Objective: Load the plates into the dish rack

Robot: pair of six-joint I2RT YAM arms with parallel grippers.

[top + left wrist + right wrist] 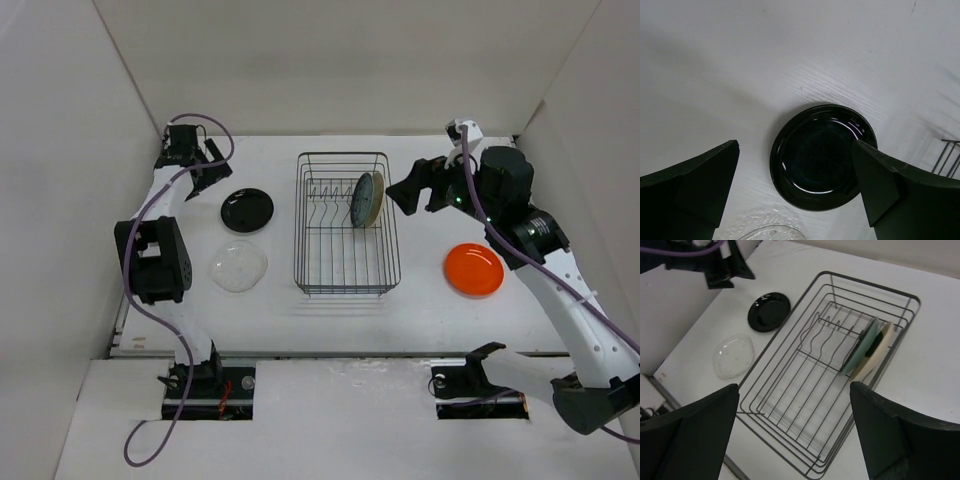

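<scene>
Left pincer (796,145) hangs wide over black plate (820,162) — seemingly not touching.

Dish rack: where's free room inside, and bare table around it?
Free: in the dish rack, prongs left of the teal plate and the near half; table between rack and orange plate. Crowded: prongs' right end, teal plate against cream plate; left of rack, black plate and clear plate.

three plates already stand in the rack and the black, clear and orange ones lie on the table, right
Only two plates stand in the dish rack, the teal plate and the cream plate; the right wrist view shows it. The black plate, clear plate and orange plate lie on the table.
</scene>
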